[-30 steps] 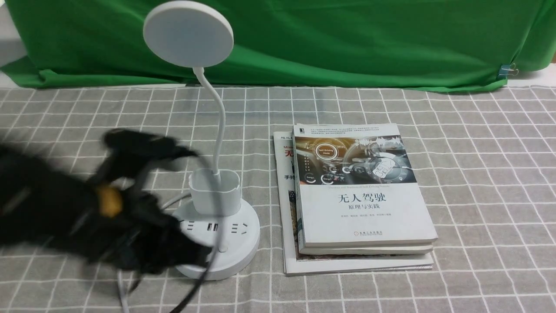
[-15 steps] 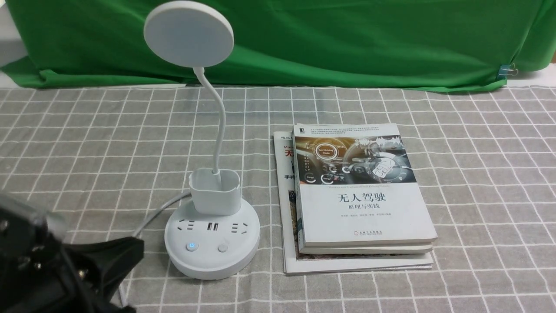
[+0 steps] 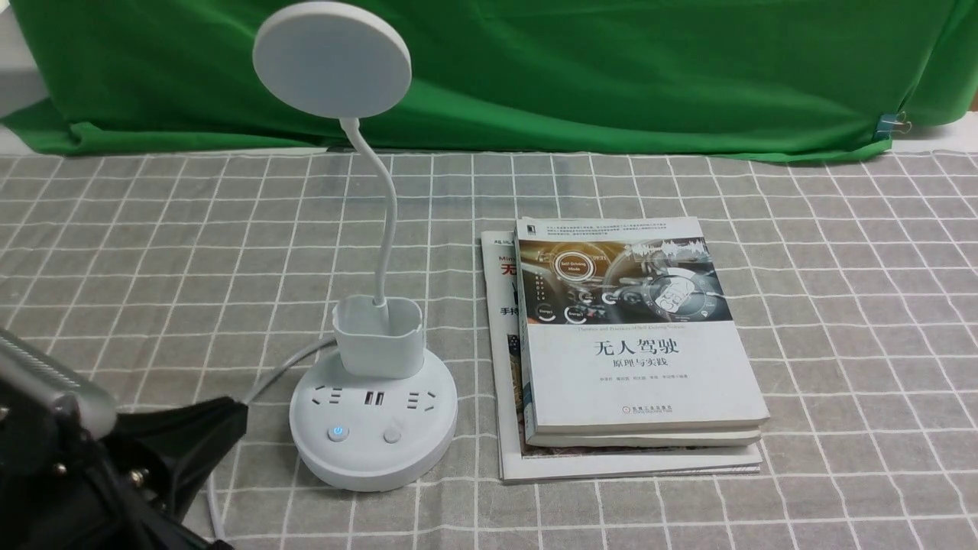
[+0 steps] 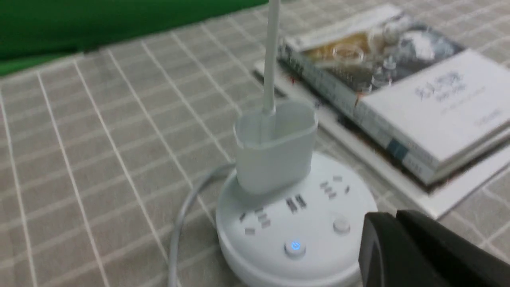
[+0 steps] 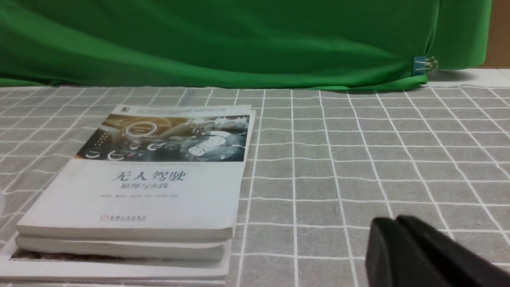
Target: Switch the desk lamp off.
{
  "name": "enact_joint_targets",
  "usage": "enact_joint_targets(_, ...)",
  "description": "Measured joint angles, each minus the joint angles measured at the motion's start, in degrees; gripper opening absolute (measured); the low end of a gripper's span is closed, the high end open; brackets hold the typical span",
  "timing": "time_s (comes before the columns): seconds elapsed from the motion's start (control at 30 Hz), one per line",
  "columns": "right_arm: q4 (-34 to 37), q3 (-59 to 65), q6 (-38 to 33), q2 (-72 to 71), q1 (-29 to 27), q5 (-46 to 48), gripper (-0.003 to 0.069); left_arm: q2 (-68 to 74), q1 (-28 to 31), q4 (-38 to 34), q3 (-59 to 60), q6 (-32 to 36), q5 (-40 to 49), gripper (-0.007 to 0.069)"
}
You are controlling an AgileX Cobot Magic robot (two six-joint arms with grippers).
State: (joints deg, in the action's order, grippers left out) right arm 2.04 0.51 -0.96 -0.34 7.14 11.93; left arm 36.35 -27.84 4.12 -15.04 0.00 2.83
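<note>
The white desk lamp (image 3: pixel 373 416) stands left of centre, its disc head (image 3: pixel 331 59) raised on a bendy neck above a small cup and a round base (image 4: pixel 295 223). On the base a button (image 3: pixel 337 434) glows blue beside a plain button (image 3: pixel 392 435). My left gripper (image 3: pixel 229 416) is shut and empty at the near left, a short way from the base; its tips (image 4: pixel 394 217) show beside the base's edge in the left wrist view. My right gripper (image 5: pixel 394 223) is shut and empty, low over bare cloth right of the books. It is outside the front view.
A stack of books (image 3: pixel 634 344) lies just right of the lamp, also seen in the right wrist view (image 5: pixel 147 179). The lamp's cord (image 3: pixel 267 378) trails from the base toward the near left. A green cloth (image 3: pixel 581 69) hangs along the back edge.
One second ago my left arm lay blurred over the lamp base. It has drawn back to the near left corner, uncovering the base and its buttons. The lamp has not moved.
</note>
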Motion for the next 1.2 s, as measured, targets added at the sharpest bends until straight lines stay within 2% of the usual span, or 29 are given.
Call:
enact_joint_targets(0.07, 0.00, 0.00, 0.00, 0.00, 0.00, 0.00, 0.0036, -1.73, 0.85, 0.64, 0.00, 0.84, -0.53, 0.0019)
enact_joint_targets(0.23, 0.00, 0.00, 0.00, 0.00, 0.00, 0.00, 0.0036, -10.69, 9.36, -1.10, 1.70, 4.52, -2.05, 0.0017)
enact_joint_targets(0.4, 0.00, 0.00, 0.00, 0.00, 0.00, 0.00, 0.0036, -22.49, 19.85, -4.81, 9.01, 8.89, -8.56, 0.0017)
enact_joint_targets(0.5, 0.00, 0.00, 0.00, 0.00, 0.00, 0.00, 0.0036, -28.31, 23.36, -7.05, 13.46, 9.56, -10.55, 0.0017)
enact_joint_targets(0.63, 0.00, 0.00, 0.00, 0.00, 0.00, 0.00, 0.0036, -33.93, 24.67, -9.65, 15.22, 9.62, -5.70, 0.0017)
enact_joint_targets(0.83, 0.00, 0.00, 0.00, 0.00, 0.00, 0.00, 0.0036, -36.35, 24.84, -11.02, 15.52, 9.62, 10.78, 0.0017)
enact_joint_targets(1.2, 0.00, 0.00, 0.00, 0.00, 0.00, 0.00, 0.0036, -36.47, 24.84, -7.93, 15.52, 9.62, 10.96, 0.0019)
